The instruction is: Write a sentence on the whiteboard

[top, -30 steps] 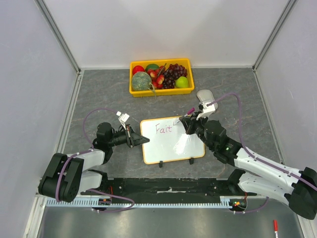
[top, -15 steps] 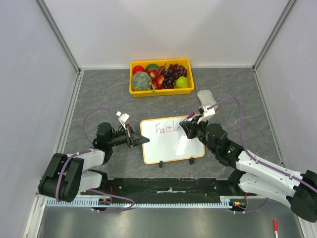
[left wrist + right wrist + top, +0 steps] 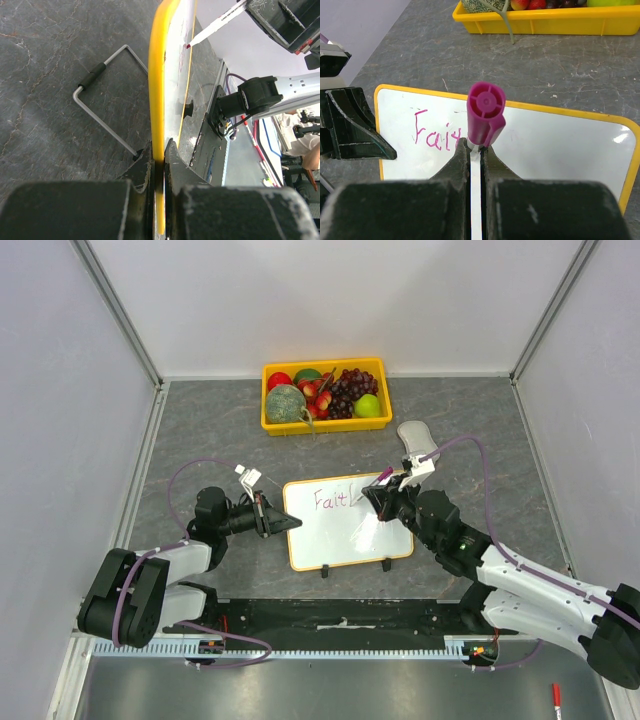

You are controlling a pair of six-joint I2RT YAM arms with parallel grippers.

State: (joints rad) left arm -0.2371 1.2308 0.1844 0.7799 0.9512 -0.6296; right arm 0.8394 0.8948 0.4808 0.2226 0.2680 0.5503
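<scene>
Left hand [image 3: 285,521] pinches whiteboard [image 3: 335,540] by left rim, board tilted up mid-worktop [image 3: 200,430]. Sentence [image 3: 330,500] reads "Fait" plus a begun letter, top line. Right hand [image 3: 385,492] clamps pink marker [image 3: 485,112]. Risk: hard press skews board in grip, spoiling letters.

Seen from above, the left arm [image 3: 150,575], at lower left of the frame, and the right arm [image 3: 530,585], at lower right, wore white shells between bulky black joints. A purple cable [image 3: 185,472] looped along each. The left tool [image 3: 268,515] and right tool [image 3: 380,492] were matte black, their wedge-shaped fingers [image 3: 452,170] scuffed with pale specks.
</scene>
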